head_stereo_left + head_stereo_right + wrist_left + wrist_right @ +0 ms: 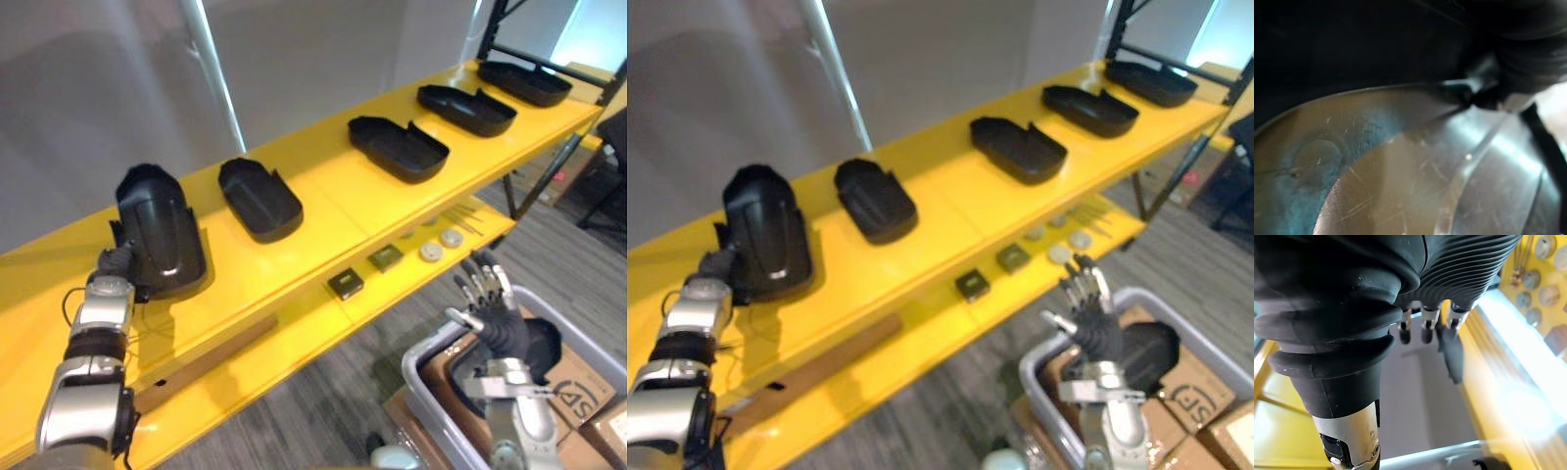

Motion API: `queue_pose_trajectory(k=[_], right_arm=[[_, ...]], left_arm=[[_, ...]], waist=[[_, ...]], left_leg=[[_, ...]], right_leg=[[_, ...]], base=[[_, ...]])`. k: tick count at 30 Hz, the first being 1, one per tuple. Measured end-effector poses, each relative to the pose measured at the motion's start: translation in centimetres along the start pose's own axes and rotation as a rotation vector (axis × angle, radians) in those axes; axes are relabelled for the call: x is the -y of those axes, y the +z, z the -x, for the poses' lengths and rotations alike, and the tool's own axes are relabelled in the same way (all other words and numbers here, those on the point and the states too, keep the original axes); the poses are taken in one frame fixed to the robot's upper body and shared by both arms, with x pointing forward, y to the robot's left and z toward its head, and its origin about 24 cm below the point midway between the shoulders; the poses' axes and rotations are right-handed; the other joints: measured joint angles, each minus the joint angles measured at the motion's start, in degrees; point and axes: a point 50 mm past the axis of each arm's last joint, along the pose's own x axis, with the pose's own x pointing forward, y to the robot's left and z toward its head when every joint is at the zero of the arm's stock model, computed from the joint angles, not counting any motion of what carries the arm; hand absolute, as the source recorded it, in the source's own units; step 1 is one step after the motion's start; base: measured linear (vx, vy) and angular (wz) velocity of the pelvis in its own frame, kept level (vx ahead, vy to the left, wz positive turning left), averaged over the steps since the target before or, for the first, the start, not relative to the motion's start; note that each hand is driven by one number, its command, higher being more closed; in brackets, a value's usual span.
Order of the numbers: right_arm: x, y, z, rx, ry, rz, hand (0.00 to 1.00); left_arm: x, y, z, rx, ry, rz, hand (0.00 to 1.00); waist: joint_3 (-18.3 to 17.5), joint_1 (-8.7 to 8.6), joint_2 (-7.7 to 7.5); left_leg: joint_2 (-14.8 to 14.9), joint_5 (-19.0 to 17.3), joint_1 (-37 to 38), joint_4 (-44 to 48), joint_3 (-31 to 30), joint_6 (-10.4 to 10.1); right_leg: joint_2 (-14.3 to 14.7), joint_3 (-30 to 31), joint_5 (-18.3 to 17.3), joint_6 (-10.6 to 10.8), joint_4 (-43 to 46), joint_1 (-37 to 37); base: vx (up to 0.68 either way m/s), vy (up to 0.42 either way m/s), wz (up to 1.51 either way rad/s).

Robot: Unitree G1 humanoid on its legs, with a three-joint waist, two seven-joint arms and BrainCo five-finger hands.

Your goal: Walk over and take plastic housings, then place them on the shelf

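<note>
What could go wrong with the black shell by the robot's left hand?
The housing at the left hand might slide as the hand pulls away. It could also bump the next housing. The open right hand might knock the grey bin's rim.
</note>
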Motion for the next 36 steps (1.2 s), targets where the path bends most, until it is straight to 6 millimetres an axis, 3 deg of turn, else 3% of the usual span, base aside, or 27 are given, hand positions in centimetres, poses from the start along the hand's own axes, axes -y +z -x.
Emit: queue_pose_trajectory(k=[8, 15, 24, 25, 36], right_arm=[[0.1, 0.0, 0.0, -0.014, 0.006, 0.007, 0.00], [-0.2, 0.6, -0.2, 0.010, 0.023, 0.003, 0.00], [0.4, 1.0, 0.1, 0.009, 0.030, 0.005, 0.00], [0.5, 1.1, 0.1, 0.011, 0.025, 0.008, 0.00], [0.9, 1.5, 0.1, 0.017, 0.051, 0.027, 0.00]], left_arm=[[-0.1, -1.6, -0.2, -0.092, 0.008, -0.012, 1.00], [-2.1, -1.3, -0.3, -0.086, 0.062, -0.024, 1.00], [-2.3, -1.3, -0.3, -0.094, 0.080, 0.040, 1.00], [-2.3, -1.3, -0.3, -0.096, 0.079, 0.045, 0.00], [-2.3, -2.1, -0.4, -0.113, 0.092, 0.073, 0.00]], waist=[[0.9, -0.16, 0.01], [3.5, -0.94, 0.21], [4.6, -1.12, 0.51], [4.6, -1.12, 0.62], [5.4, -2.47, 1.20]], left_leg=[[0.2, 0.0, -0.9, 0.3, 0.2, 0.0], [0.4, 0.0, -1.0, 1.0, 0.2, 0.0], [0.4, 0.0, -2.0, 1.3, 0.3, 0.0], [0.4, 0.0, -2.0, 1.3, 0.3, 0.0], [0.4, 0.0, -1.9, 1.7, 1.5, 0.0]], right_leg=[[0.3, 0.8, -0.2, -0.2, 1.4, -1.7], [0.4, 0.9, -0.4, -0.5, 2.2, -1.9], [0.4, 1.0, -0.6, -0.6, 3.3, -3.2], [0.4, 1.0, -0.6, -0.6, 3.4, -3.3], [0.4, 1.6, -1.2, -0.6, 5.2, -4.3]], base=[[-0.02, -0.010, -0.03], [0.00, -0.001, 0.00], [0.00, 0.000, 0.00], [-0.01, -0.004, -0.03], [-0.01, -0.004, -0.03]])
